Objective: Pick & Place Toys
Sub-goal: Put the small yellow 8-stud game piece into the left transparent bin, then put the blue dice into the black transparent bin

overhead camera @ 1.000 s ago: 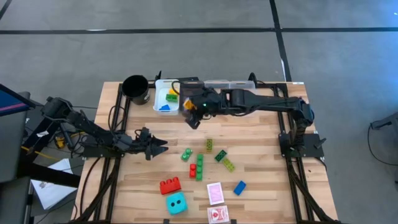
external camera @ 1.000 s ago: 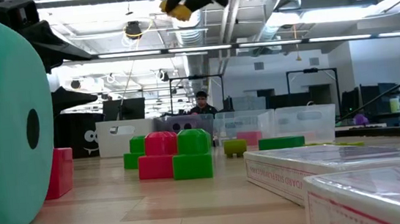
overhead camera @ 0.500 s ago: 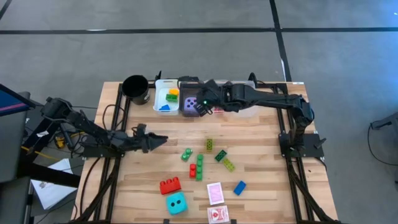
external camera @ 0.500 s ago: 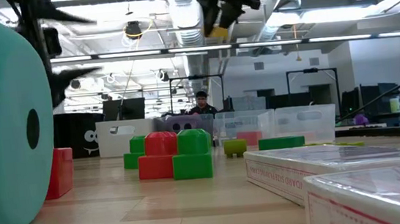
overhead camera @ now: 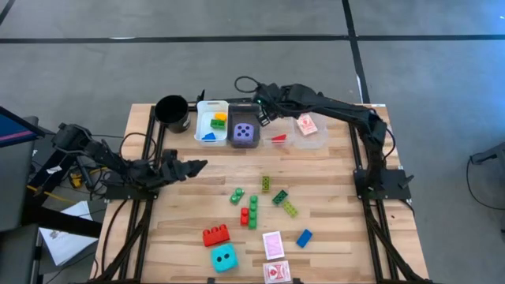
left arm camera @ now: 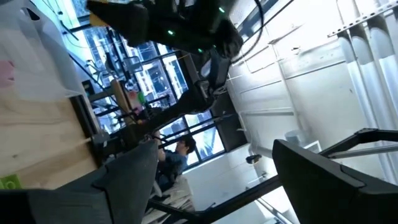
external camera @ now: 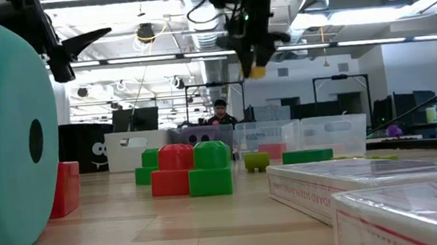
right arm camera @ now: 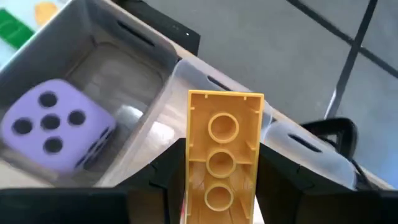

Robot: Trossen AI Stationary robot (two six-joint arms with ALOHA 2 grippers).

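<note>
One yellow brick (right arm camera: pixel 224 155) is pinched in the right gripper (right arm camera: pixel 221 186), high over the bins near the purple die (right arm camera: pixel 53 121) in its bin (right arm camera: pixel 134 59). Risk: letting go here, it could hit a bin wall and bounce out (landing bin unclear). Left gripper (overhead camera: pixel 192 166) waits, fingers spread, empty, at the table's left.

Right end effector (right arm camera: pixel 217 186) carried yellow brick (right arm camera: pixel 222 155) over bins (overhead camera: pixel 272 130)
</note>
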